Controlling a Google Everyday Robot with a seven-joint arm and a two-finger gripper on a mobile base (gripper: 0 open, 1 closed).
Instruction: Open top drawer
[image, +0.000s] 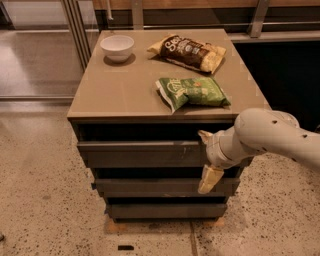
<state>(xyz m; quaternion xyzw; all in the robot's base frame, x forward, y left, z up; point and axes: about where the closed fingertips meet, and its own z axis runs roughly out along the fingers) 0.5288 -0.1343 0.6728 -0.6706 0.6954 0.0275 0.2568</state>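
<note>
Camera view from the front shows the top drawer (142, 154) just under the cabinet top (120, 97), a dark gap above it. The gripper (207, 157) is at its right end, spread wide and holding nothing I can see: the upper finger (204, 135) is at the drawer's top edge and the lower finger (210, 179) hangs across the middle drawer (150, 186). The white arm (270, 135) reaches in from the right and hides that end of the drawer, the bottom drawer (165, 210) sits lowest, and up top lie a green bag (192, 91) near the front, a brown bag (187, 51) behind it and a bowl (117, 47) at the back left.
</note>
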